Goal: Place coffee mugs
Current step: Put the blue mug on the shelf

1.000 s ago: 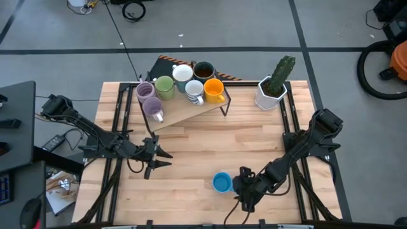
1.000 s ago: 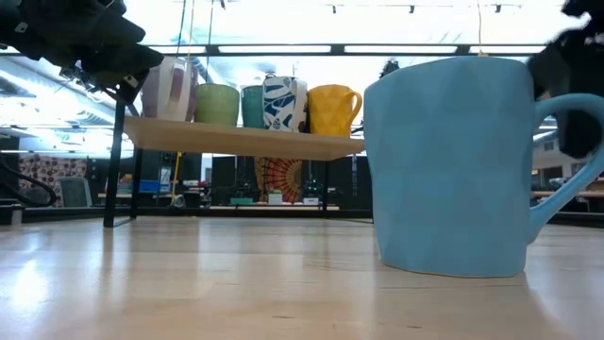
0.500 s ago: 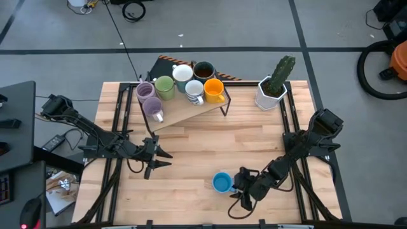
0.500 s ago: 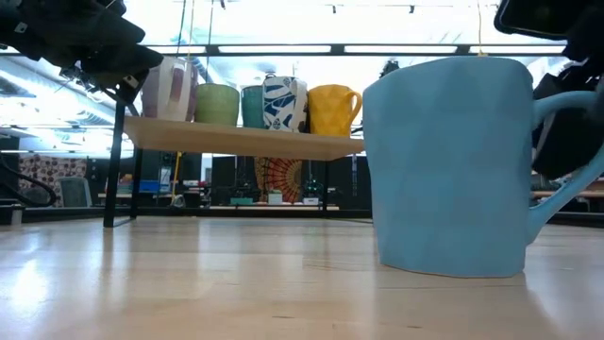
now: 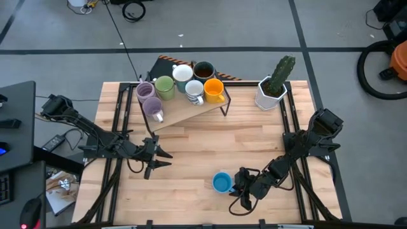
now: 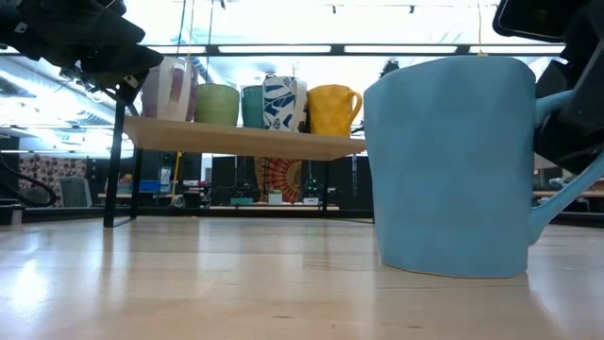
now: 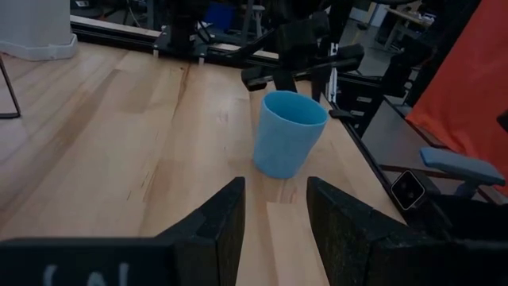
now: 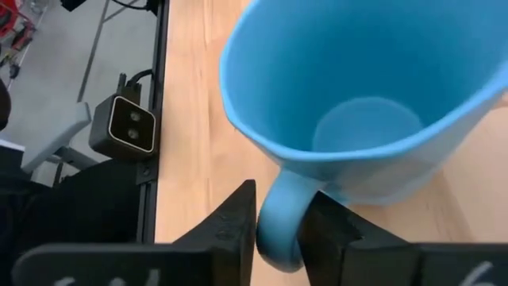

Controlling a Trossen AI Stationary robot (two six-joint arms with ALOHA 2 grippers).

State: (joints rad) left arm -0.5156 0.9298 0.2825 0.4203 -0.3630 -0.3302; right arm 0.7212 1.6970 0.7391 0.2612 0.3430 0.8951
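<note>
My right gripper clamps the handle of the blue mug, which stands upright on the table, well in front of the shelf; a handle grip keeps it level for lifting. My left gripper waits unclenched, empty.

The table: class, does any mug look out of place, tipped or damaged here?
Only the blue mug stands apart, upright on the bare table near its front edge, while the others sit on the shelf. The right tool pinches its handle. Nothing looks tipped or broken.

Two dark jointed arms w/ black cables, blunt dark fingers.
</note>
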